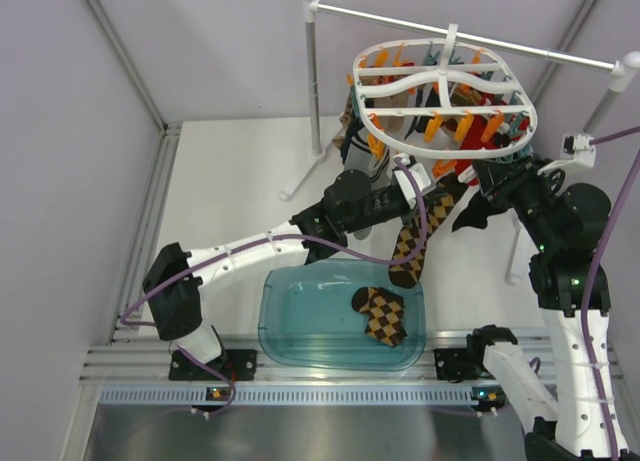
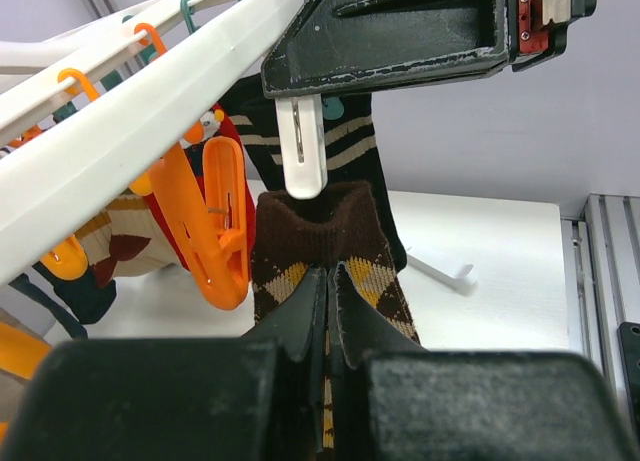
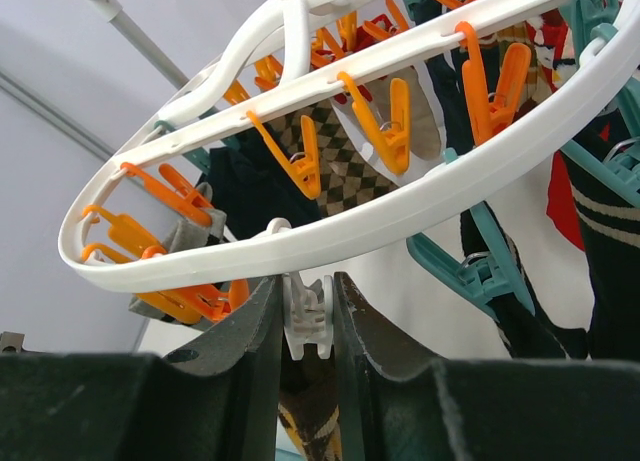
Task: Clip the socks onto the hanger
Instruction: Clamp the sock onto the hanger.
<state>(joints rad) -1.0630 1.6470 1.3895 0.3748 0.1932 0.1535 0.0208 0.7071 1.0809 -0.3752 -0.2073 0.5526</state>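
– Progress w/ the socks?
– Roughly halfway on sock one, nothing on sock two, I'd say. Hanger [image 3: 400,216] hangs off the rack rod [image 1: 400,21], upper right, and other socks [image 3: 600,241] dangle from its clips already. Teal tub [image 1: 300,311] sits at the near edge btwn the arms, w/ the second sock [image 1: 382,314] lying flat in it, untouched. Checked sock [image 1: 412,243] is up in the air, cuff right under the hanger rim, toe dangling toward the tub.
– Grippers?
– Left gripper [image 2: 328,276] is pinched tight on the checked sock just below the cuff. Right gripper [image 3: 305,281] squeezes a white clip [image 2: 300,151] on the rim from both sides. Clip tip meets the cuff top; can't tell if it's got a bite of the fabric.
– So what's left?
– Prob. seat the cuff, let the clip snap, then fetch no. 2 and repeat.
– Room & surface?
– Pale grey wall panels [image 1: 60,131] left and back, white table [image 1: 240,181], metal rail [image 1: 300,366] along the near edge where the arm bases bolt on.
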